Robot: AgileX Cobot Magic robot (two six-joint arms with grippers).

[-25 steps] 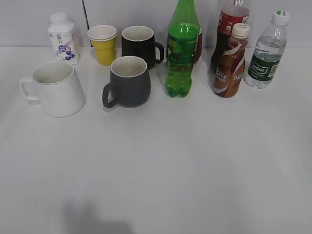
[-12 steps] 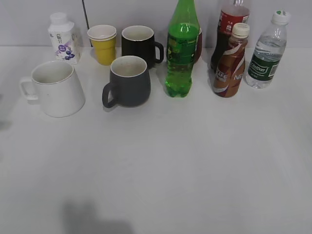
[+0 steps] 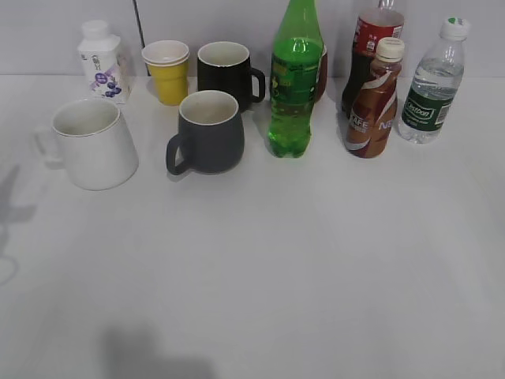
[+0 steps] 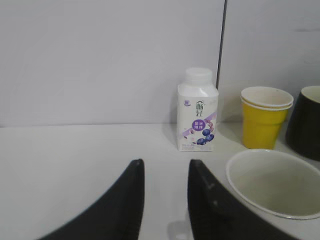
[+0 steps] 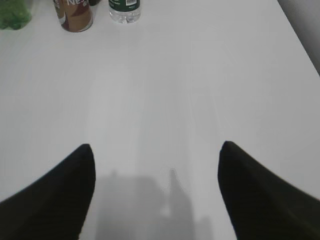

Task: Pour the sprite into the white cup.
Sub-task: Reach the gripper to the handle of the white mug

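Exterior view: white table [image 3: 260, 268]. Back row, left to right: small white carton bottle [image 3: 102, 61], yellow paper cup [image 3: 166, 73], black mug [image 3: 226, 73], sprite [image 3: 294, 83] upright at centre, red-labelled dark bottle [image 3: 371, 39], brown coffee bottle [image 3: 374, 99] in front of it, clear water bottle [image 3: 431, 87]. White cup [image 3: 91, 143] stands front left, handle leftward; grey mug [image 3: 205, 132] between it and the sprite. No arm visible.

Left wrist view: left tool [image 4: 165, 175], fingers narrowly parted, holding nothing, just left of the white cup's rim [image 4: 274, 182]; carton and yellow cup beyond.

Right wrist view: right tool [image 5: 156, 155] spread wide, empty, over bare table; bottle bases far off at top left.
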